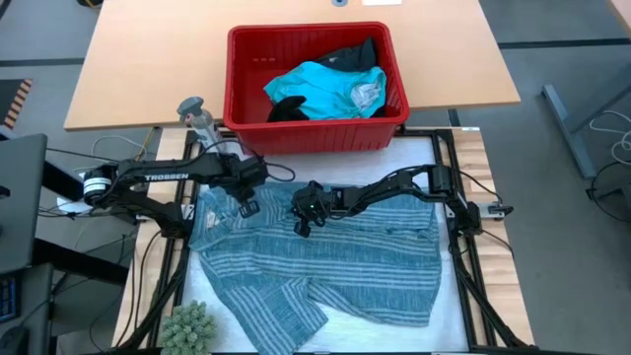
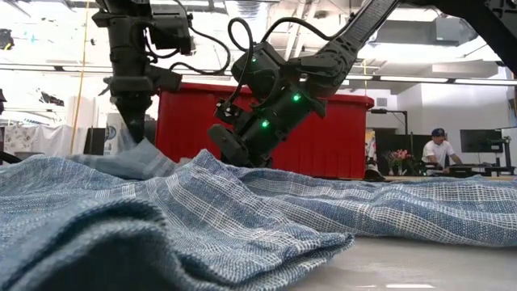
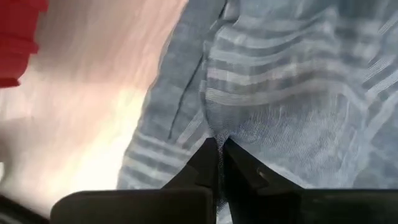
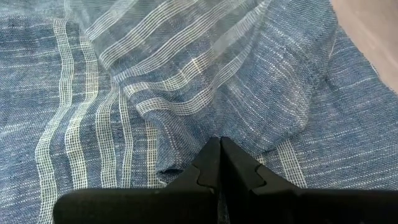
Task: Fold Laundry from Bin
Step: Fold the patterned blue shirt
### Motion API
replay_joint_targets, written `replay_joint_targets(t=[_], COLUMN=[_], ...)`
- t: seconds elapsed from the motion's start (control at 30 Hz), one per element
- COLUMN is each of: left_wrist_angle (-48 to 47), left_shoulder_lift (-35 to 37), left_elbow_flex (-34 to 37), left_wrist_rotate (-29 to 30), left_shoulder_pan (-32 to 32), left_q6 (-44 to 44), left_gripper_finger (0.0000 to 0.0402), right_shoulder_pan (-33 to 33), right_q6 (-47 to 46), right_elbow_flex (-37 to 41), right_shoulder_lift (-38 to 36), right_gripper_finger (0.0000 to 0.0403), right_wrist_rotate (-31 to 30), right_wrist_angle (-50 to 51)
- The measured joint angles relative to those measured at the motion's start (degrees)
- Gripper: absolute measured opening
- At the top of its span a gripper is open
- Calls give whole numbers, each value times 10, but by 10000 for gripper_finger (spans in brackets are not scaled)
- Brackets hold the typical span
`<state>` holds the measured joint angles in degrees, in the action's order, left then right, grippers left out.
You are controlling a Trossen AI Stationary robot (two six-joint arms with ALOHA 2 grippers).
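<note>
High view: striped shirt (image 1: 325, 266) is spread lower centre, below the bin (image 1: 314, 87); left gripper (image 1: 244, 197) and right gripper (image 1: 303, 215) pinch its top edge, probably to straighten it. Wrist views: both clamped on cloth.

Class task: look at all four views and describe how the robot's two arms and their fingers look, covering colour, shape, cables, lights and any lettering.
Both arms are black, slim and jointed. The left arm carries white TROSSEN lettering and loose black cables. The right arm shows small green lights and a looping black cable. The fingers are dark, angular and taper to narrow tips.
</note>
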<state>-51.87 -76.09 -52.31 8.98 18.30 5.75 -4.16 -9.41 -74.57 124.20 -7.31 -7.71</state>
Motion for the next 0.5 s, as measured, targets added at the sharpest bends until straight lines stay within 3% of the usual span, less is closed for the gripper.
replay_joint_targets(t=[0.3, 0.5], left_wrist_angle=[22, 35], left_shoulder_lift=[0, 0], left_elbow_flex=[29, 34], left_wrist_rotate=[23, -40], left_shoulder_pan=[31, 30], left_q6=[-4, 25], left_gripper_finger=[4, 39], right_shoulder_pan=[0, 0], right_q6=[-2, -2], right_elbow_flex=[0, 0], right_shoulder_lift=[0, 0], right_gripper_finger=[38, 38], right_wrist_rotate=[0, 0], right_wrist_angle=[0, 0])
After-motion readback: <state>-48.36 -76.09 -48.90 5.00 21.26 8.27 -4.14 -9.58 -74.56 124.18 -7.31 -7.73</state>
